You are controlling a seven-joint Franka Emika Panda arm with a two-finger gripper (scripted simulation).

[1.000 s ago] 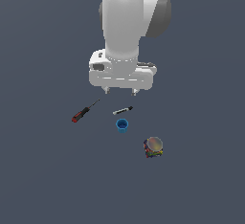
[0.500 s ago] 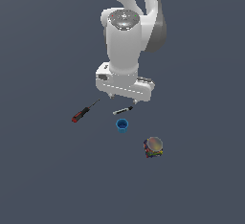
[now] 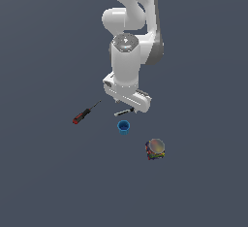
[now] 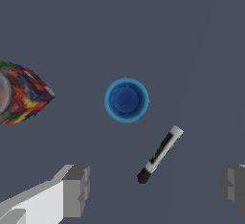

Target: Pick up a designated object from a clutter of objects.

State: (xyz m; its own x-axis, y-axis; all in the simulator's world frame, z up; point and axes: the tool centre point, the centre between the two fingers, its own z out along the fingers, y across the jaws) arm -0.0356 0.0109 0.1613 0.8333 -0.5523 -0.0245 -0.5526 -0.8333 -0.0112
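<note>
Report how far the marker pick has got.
Done: the gripper is low over the clutter, jaws open either side of the marker. In hand: lining up on it; the blue cup sits close by. Left: descend, close, lift. The marker lies flat on the floor, not yet gripped.

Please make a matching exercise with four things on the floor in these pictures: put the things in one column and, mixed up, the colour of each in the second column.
1. marker
2. screwdriver
3. cup
4. roundish lump

A. blue
B. many colours
C. red handle, thin dark shaft
D. light grey with a black end

Pairs: 1-D, 2-C, 3-A, 4-B
</note>
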